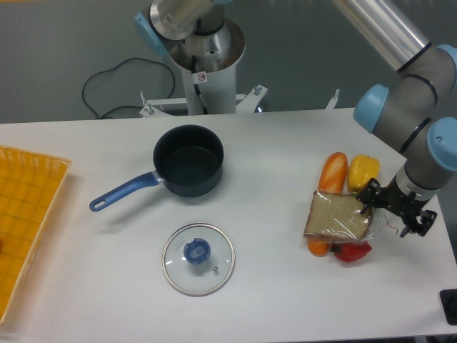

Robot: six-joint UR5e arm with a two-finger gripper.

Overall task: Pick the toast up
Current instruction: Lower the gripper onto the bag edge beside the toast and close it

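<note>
Plastic-wrapped toast [338,216] is lying at the right of the white surface [271,150].
It is resting on an orange vegetable [330,179]; the black pincer [393,212] is open above its right edge.

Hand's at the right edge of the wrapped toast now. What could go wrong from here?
1. The toast lies on top of the orange vegetable and a red pepper, so a push may slide it rather than seat it.
2. The hand sits at the crinkly plastic edge; it may pinch only the wrap, not the bread.
3. The yellow pepper lies close by and could get bumped.
</note>
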